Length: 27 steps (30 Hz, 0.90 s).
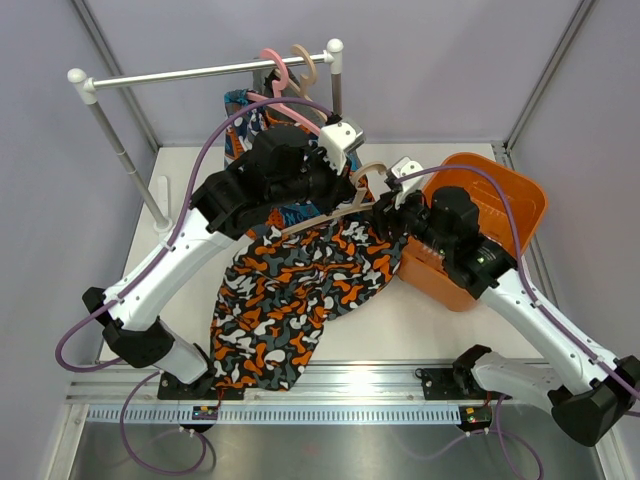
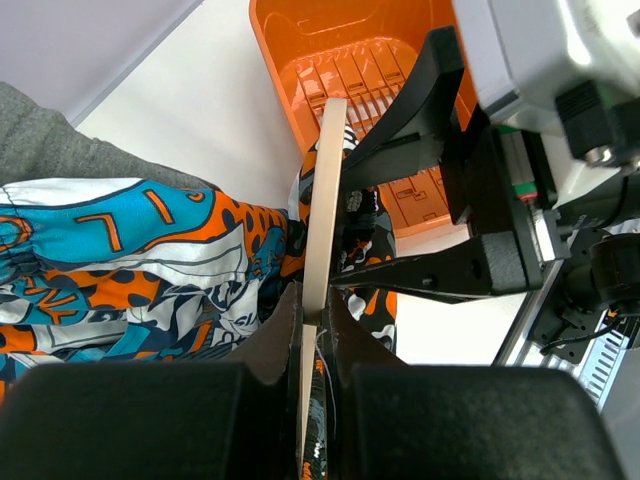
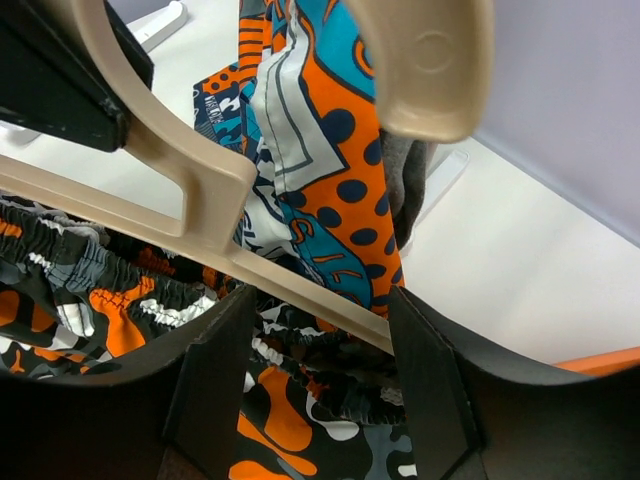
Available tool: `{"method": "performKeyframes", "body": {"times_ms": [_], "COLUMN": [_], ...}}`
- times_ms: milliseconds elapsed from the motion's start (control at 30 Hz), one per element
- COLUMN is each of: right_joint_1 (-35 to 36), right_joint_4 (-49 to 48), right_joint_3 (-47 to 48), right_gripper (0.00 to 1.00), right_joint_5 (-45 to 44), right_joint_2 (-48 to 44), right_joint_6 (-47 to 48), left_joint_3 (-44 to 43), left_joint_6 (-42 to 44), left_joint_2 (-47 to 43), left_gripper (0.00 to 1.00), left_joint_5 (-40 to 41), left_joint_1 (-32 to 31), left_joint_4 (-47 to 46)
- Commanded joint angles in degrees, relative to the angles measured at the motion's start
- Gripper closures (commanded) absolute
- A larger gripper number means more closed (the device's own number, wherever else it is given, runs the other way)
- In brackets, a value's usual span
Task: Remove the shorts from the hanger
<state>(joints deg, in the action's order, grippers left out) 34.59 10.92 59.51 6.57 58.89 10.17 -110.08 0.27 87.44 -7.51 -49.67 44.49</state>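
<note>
Clamps the left hand (image 2: 312, 345) on the thin edge of the beige plastic hanger (image 2: 322, 200), with both fingers pressed flat against it. Sets the right hand (image 3: 318, 305) further along the same hanger, with fingers spread apart on either side of its lower bar and of the gathered waistband beneath. Cannot tell whether the pads touch cloth there.

Shows the orange-black-white-grey camouflage shorts (image 1: 285, 300) with the elastic waistband bunched right against the hanger's lower bar and the legs spread over the white desk (image 1: 400, 320) on the near side of the hanger.

Shows the blue-orange-white patterned shorts (image 2: 120, 250) hanging just behind the hanger, and the plain dark grey shorts (image 2: 40, 130) beyond those, farther from the hanger.

Shows an orange slatted basket (image 1: 515, 195) to the right of the hanger, past the right hand, and a white clothes rail (image 1: 200, 75) well beyond the hanger on the far side, with a pink hanger (image 1: 275, 65) hooked over it.
</note>
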Motion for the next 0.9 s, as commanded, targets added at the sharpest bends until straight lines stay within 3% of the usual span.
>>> {"method": "performKeyframes", "body": {"times_ms": [0,333,867], "right_joint_1": [1.5,3.4,5.8], "right_joint_4": [-4.1,-6.1,-8.1], "right_joint_3": [0.1,-1.1,-4.5], "right_gripper": [0.37,0.44,0.45], "right_joint_5": [-2.4,-6.0,-10.0], "right_joint_2": [1.7,3.9,5.0], "right_joint_6": [1.8,3.1,4.3], "left_joint_3": [-0.8,-1.4,-2.9], "left_joint_6": [1.1,1.3,1.4], "left_joint_2": [-1.3,-1.0,0.0], "left_gripper": [1.00,1.00,1.00], "left_joint_5": [-1.2,-1.1,-0.8], "left_joint_1": [-0.3,-0.3,-0.3], "left_joint_4": [-2.0,-1.7,-0.8]}}
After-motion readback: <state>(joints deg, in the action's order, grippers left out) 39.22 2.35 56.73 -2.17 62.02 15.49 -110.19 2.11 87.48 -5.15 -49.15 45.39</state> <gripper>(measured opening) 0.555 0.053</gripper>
